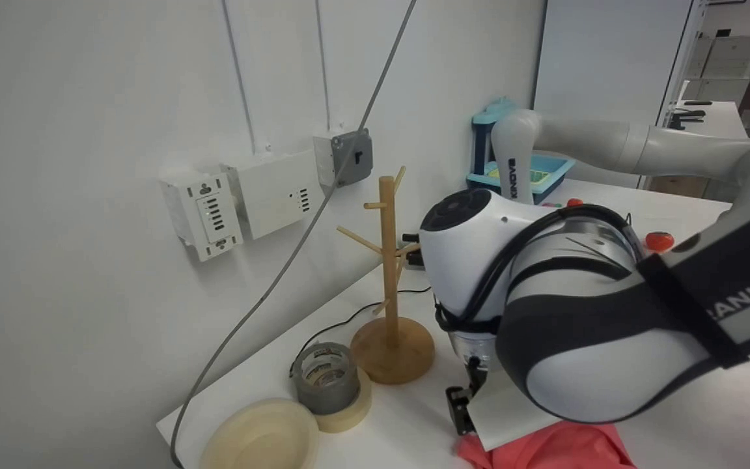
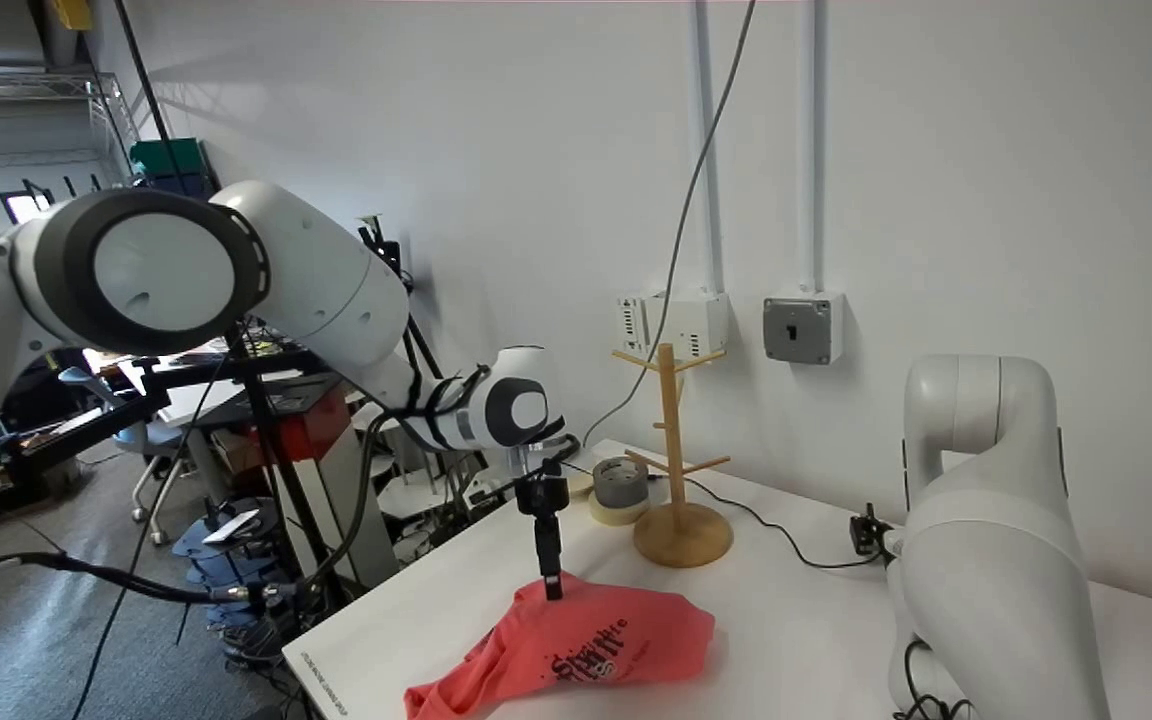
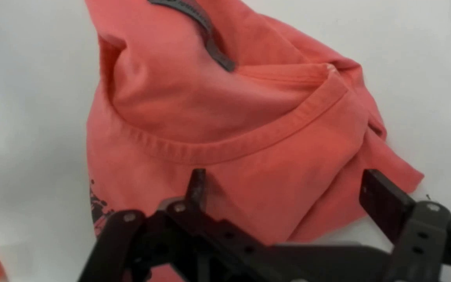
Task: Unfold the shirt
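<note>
The shirt (image 2: 616, 630) lies crumpled on the near side of the table (image 2: 796, 640), the mug tree (image 2: 673, 450) standing farther back. By the collar (image 3: 210, 153), the gripper (image 3: 286, 186) holds nothing, its jaws spread wide, I'd guess to straddle a fold.

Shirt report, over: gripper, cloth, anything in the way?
Gripper wide open over the shirt, holding nothing; contact unclear. Shirt bunched on the table, not yet unfolded. Wooden mug tree stands apart from it, might crowd a wide spread.
</note>
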`<control>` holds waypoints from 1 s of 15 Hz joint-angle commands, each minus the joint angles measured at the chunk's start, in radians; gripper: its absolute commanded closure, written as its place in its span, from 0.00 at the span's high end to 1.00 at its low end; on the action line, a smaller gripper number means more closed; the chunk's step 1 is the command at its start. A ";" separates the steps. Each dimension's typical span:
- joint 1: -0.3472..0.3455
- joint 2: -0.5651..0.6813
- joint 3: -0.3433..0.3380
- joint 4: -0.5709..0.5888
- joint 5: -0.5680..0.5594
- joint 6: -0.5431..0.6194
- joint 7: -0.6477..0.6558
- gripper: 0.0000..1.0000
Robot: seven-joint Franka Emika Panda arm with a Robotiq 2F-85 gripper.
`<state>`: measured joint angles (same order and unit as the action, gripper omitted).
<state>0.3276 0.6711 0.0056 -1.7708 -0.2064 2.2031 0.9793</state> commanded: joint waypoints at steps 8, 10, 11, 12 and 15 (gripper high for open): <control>0.034 0.031 -0.047 0.034 -0.021 -0.023 0.031 0.43; 0.038 0.009 -0.052 0.012 -0.026 -0.017 0.031 0.28; 0.039 0.000 -0.054 0.002 -0.026 -0.013 0.032 0.21; 0.041 -0.014 -0.055 -0.013 -0.027 -0.008 0.033 0.14; 0.045 -0.059 -0.053 -0.055 -0.027 0.003 0.035 0.00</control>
<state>0.3569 0.6795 -0.0362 -1.7611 -0.2064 2.2020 0.9877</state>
